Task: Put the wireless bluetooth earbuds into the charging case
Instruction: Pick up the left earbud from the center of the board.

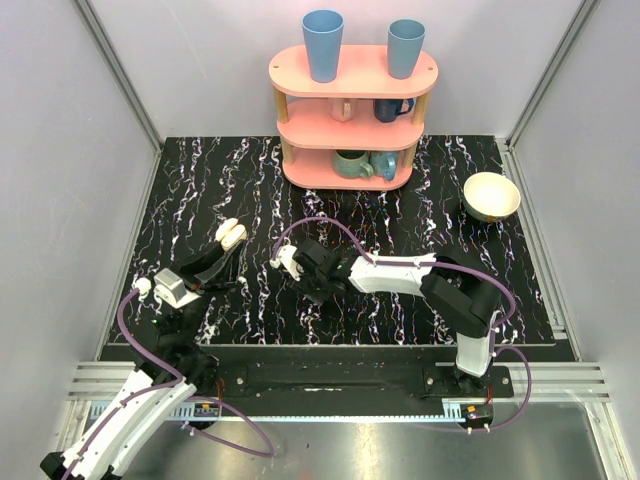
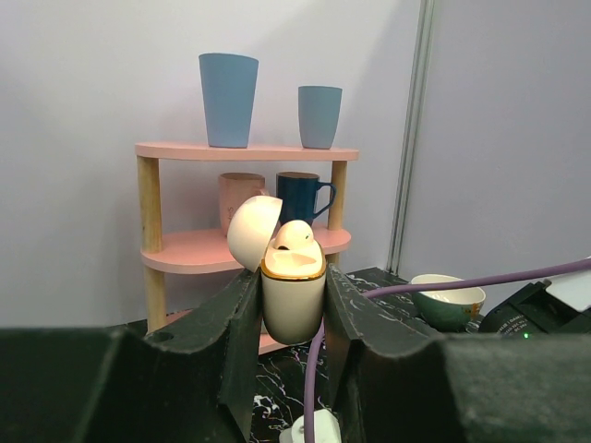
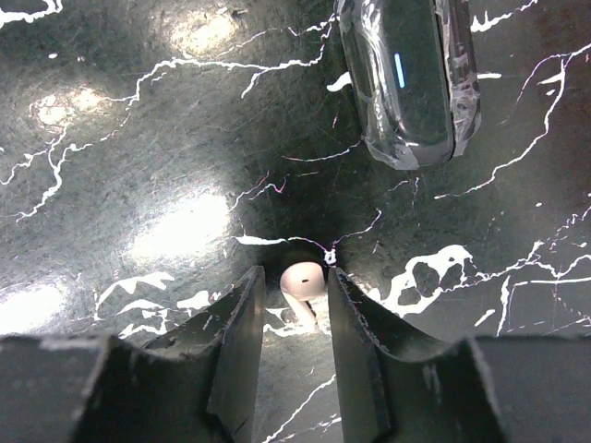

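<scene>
My left gripper (image 2: pixel 294 305) is shut on the cream charging case (image 2: pixel 293 300) and holds it upright above the mat, its lid (image 2: pixel 253 231) swung open. One white earbud (image 2: pixel 295 237) pokes out of the case's top. From above, the case (image 1: pixel 231 236) shows at the left gripper's (image 1: pixel 226 247) tips. My right gripper (image 3: pixel 295 288) points down at the mat with its jaws open, one on each side of a second white earbud (image 3: pixel 303 281) that lies on the marbled mat (image 3: pixel 138 138). Small gaps show on both sides. In the top view the right gripper (image 1: pixel 312 288) hides this earbud.
A pink three-tier shelf (image 1: pixel 352 110) with blue cups and mugs stands at the back centre. A cream bowl (image 1: pixel 491 195) sits at the back right. A dark tape-wrapped device with a blue light (image 3: pixel 408 83) lies on the mat just beyond the right gripper.
</scene>
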`<state>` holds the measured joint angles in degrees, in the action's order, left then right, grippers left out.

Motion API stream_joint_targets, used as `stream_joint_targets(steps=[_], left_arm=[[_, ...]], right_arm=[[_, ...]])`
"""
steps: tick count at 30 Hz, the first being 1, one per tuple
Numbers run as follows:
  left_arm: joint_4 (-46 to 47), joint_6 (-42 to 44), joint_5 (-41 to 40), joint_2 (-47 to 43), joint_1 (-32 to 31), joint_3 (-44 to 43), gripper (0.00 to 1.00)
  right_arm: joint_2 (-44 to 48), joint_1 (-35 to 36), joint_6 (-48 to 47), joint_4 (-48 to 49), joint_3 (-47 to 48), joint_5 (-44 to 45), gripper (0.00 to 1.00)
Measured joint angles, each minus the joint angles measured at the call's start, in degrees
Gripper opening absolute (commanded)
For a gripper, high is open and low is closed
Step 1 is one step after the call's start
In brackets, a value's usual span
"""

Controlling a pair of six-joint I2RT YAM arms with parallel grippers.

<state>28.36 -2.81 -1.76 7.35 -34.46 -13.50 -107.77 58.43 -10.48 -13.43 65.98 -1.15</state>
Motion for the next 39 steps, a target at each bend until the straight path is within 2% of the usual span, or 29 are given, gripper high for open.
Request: stream_joint_targets(steps=[12, 18, 24, 32, 39], left_arm=[[0.0, 0.0, -0.02, 0.0, 0.0, 0.0, 0.0], [0.0, 0.0, -0.02, 0.0, 0.0, 0.0, 0.0], [0.0, 0.0, -0.02, 0.0, 0.0, 0.0, 0.0], [0.07, 0.0, 0.02, 0.28, 0.0, 0.0, 0.0], [1.25, -0.02, 1.11, 3.37, 0.0, 0.0, 0.0]], right_arm=[[-0.76, 0.0, 0.28, -0.9, 1.11, -0.7, 0.28], [-0.83, -0.11, 1.51, -1.03, 1.29, -0.31, 0.18], [0.59, -0.57, 6.62, -0.96, 0.5, 2.38, 0.19], [16.22, -0.81, 17.11, 2.71, -2.47, 5.51, 0.19], [31.61, -0.85, 29.53, 12.63, -6.01, 9.49, 0.17]])
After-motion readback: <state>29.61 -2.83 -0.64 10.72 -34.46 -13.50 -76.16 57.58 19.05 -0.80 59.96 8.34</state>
